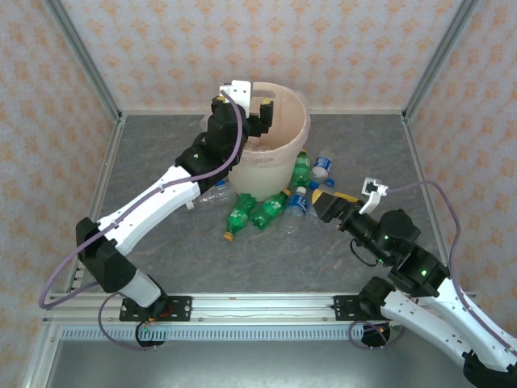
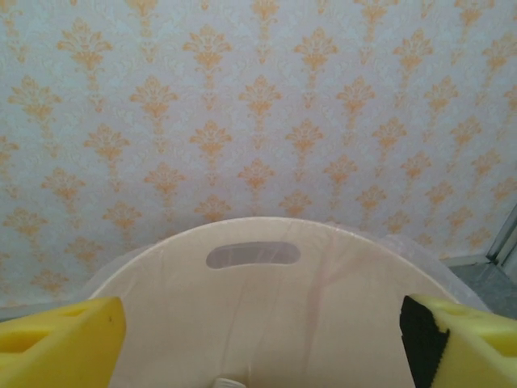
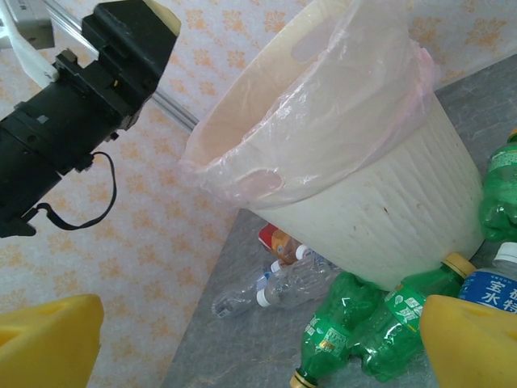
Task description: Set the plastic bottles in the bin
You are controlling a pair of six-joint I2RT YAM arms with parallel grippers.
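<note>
The cream bin (image 1: 284, 153) with its thin liner stands at the table's back middle. My left gripper (image 1: 252, 105) hangs open over the bin's left rim. In the left wrist view its yellow pads (image 2: 60, 339) frame the bin's far inner wall (image 2: 266, 299) and handle slot, with nothing between them. Green bottles (image 1: 240, 214) (image 1: 269, 208) and a blue-labelled one (image 1: 299, 202) lie in front of the bin. My right gripper (image 1: 329, 202) is open just right of them, holding nothing. Its wrist view has green bottles (image 3: 339, 323), clear bottles (image 3: 299, 279) and an orange-red labelled bottle (image 3: 279, 242) at the bin's foot (image 3: 380, 218).
Another green bottle (image 1: 300, 170) and a blue-capped one (image 1: 321, 166) lie against the bin's right side. Clear bottles (image 1: 214, 196) rest under the left arm. A white cap (image 2: 229, 381) shows low inside the bin. Patterned walls and metal frame posts close in the table.
</note>
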